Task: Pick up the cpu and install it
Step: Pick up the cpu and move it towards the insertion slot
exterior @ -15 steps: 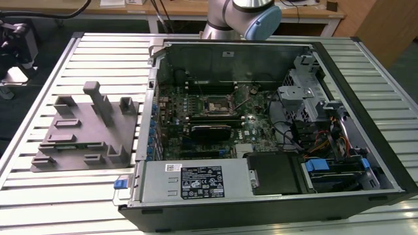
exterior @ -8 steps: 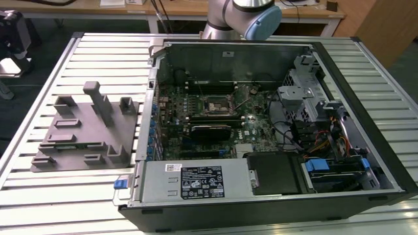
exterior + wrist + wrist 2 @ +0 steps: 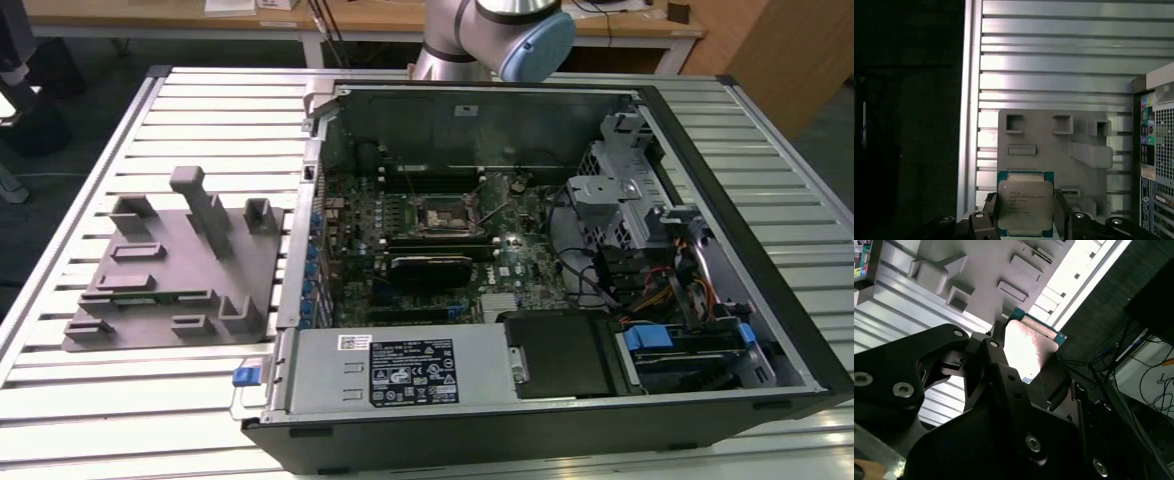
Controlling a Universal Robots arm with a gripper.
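The cpu (image 3: 1025,206), a small flat square chip with a pale silver metal top and a green rim, is sitting clamped in the black gripper (image 3: 1025,222). The gripper's two dark fingers (image 3: 1061,212) are pressing on opposite edges of the chip. The chip's silver face is turning toward the camera in the first wrist view. In the second wrist view that face is catching a bright glare.

The chip is hanging in the air, touching nothing but the fingers. Beyond it in both wrist views, and well apart from it, a grey moulded plastic fixture (image 3: 1054,150) with raised blocks and square pockets is lying flat. The fixture is resting on a table of pale ribbed aluminium slats (image 3: 1054,50).

In the exterior view the same fixture is lying on the slats just beside the open black computer case (image 3: 747,250), on the exterior view's left of it. The case is lying on its side with its panel off, showing a green motherboard (image 3: 400,250). A square black-framed socket (image 3: 438,213) is sitting near the middle of that board. A grey metal power supply box (image 3: 400,370) is filling the near corner of the case. At the far edge of the table, behind the case, the silver and pale blue arm (image 3: 501,35) is rising out of the frame.
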